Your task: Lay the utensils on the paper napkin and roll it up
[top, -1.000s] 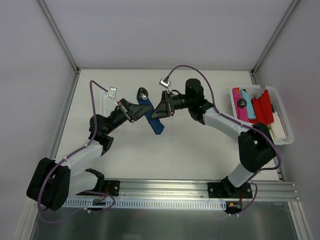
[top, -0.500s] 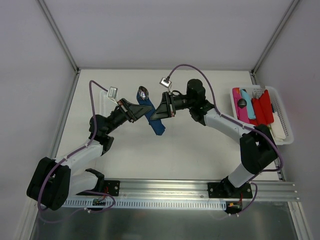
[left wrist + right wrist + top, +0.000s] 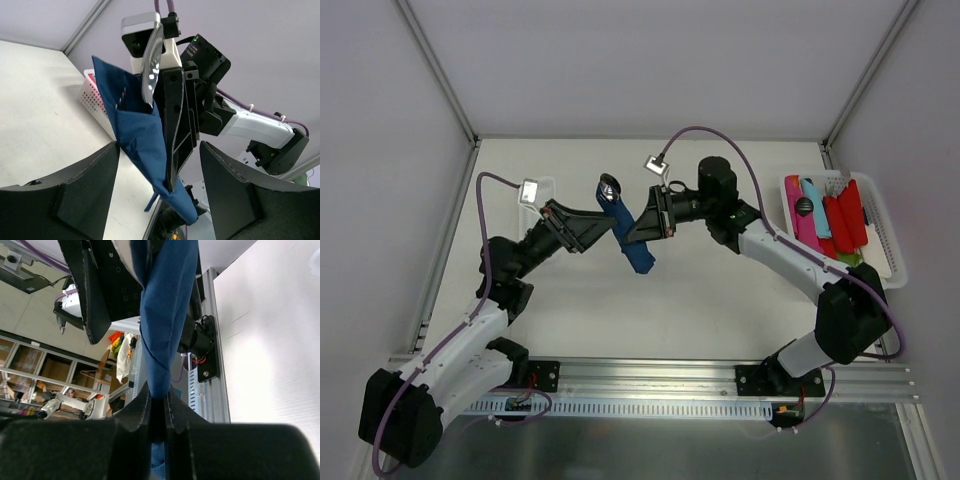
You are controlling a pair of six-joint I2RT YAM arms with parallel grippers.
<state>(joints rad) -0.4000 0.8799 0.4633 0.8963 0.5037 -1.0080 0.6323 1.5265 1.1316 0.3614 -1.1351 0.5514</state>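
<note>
The paper napkin (image 3: 630, 238) is a dark blue roll hanging tilted above the table. The shiny bowl of a spoon (image 3: 609, 185) sticks out of its upper end, and fork tines show inside the fold in the left wrist view. My right gripper (image 3: 630, 236) is shut on the roll's lower part; in the right wrist view its jaws (image 3: 159, 396) pinch the blue napkin (image 3: 167, 315). My left gripper (image 3: 594, 230) stands open just left of the roll, not touching it. In the left wrist view its fingers (image 3: 80, 195) stand wide on either side of the napkin (image 3: 140, 135) and the spoon (image 3: 152, 60).
A white basket (image 3: 888, 262) holding red, pink and turquoise napkins stands at the table's right edge. A metal rail (image 3: 650, 375) runs along the near edge by both arm bases. White walls close the table on three sides.
My right gripper has closed on the napkin roll. My left gripper has let go of it, opened wide and drawn back to the left. The roll stays in the air.
</note>
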